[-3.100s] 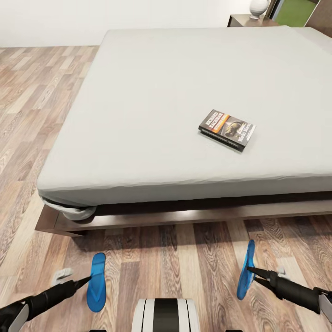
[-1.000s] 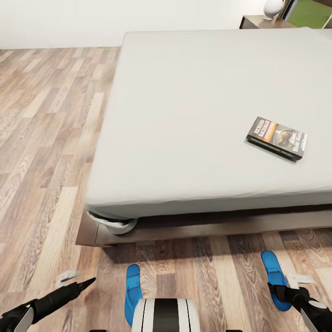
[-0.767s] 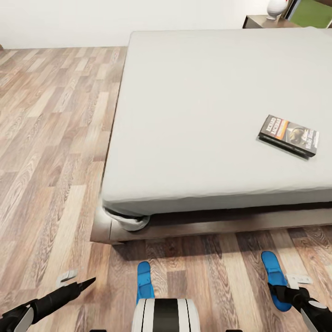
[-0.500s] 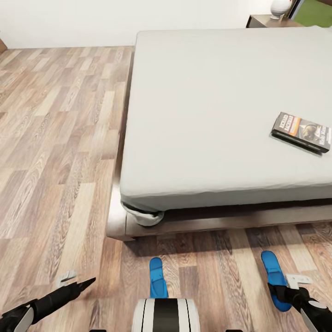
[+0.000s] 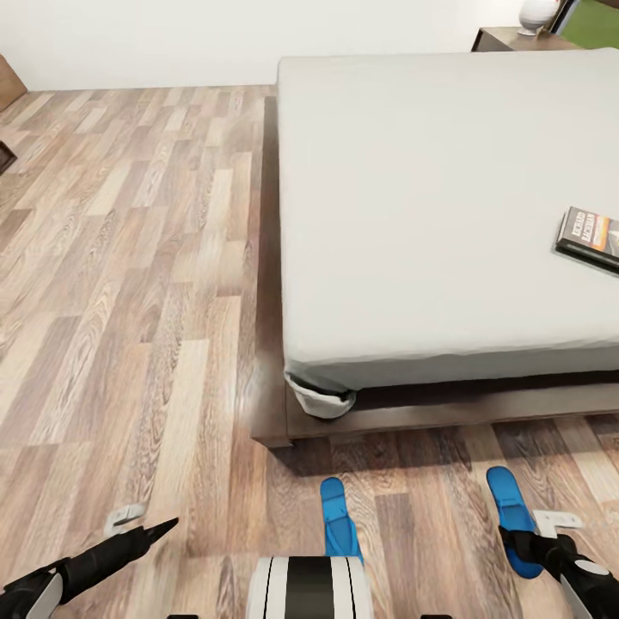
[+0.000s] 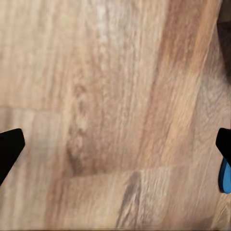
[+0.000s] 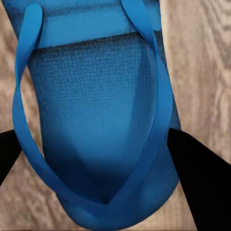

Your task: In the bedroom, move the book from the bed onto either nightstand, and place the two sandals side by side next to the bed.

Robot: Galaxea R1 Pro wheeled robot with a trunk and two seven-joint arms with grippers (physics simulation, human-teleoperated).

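1. Blue, nearest of all: held sandal (image 5: 507,505), low on the right over the wood-plank floor (image 5: 129,258), heel towards the bed. Pinched at its near end by the right gripper (image 5: 516,542).
2. Seen close from the right wrist: same held sandal (image 7: 96,96), textured sole up and blue strap looping round it. Right gripper (image 7: 96,159) with jaws clamped on it, one black finger (image 7: 192,173) pressing each side edge.
3. Beside the white and black trunk (image 5: 309,589): loose sandal (image 5: 338,516), flat on the floor, its near end hidden behind the trunk. Well apart from the held sandal and roughly parallel to it.
4. Low on the left: left gripper (image 5: 146,522), reaching forward over bare planks. From the left wrist, left gripper (image 6: 115,149) with jaws spread wide and nothing between them. Black fingers (image 6: 7,147) sit at opposite edges of that picture, with a sliver of the loose sandal (image 6: 224,175) by one of them.
5. Further on: bed (image 5: 430,172), pale grey mattress on a dark wooden frame, near corner just beyond the loose sandal, with a fold of sheet hanging out at that corner.
6. On the mattress at the right margin: book (image 5: 593,236), lying flat, dark cover with an orange band, partly cut off by the picture's edge.
7. Farthest, past the head of the bed: nightstand (image 5: 516,36), dark brown, with a white vase (image 5: 539,10) on top.
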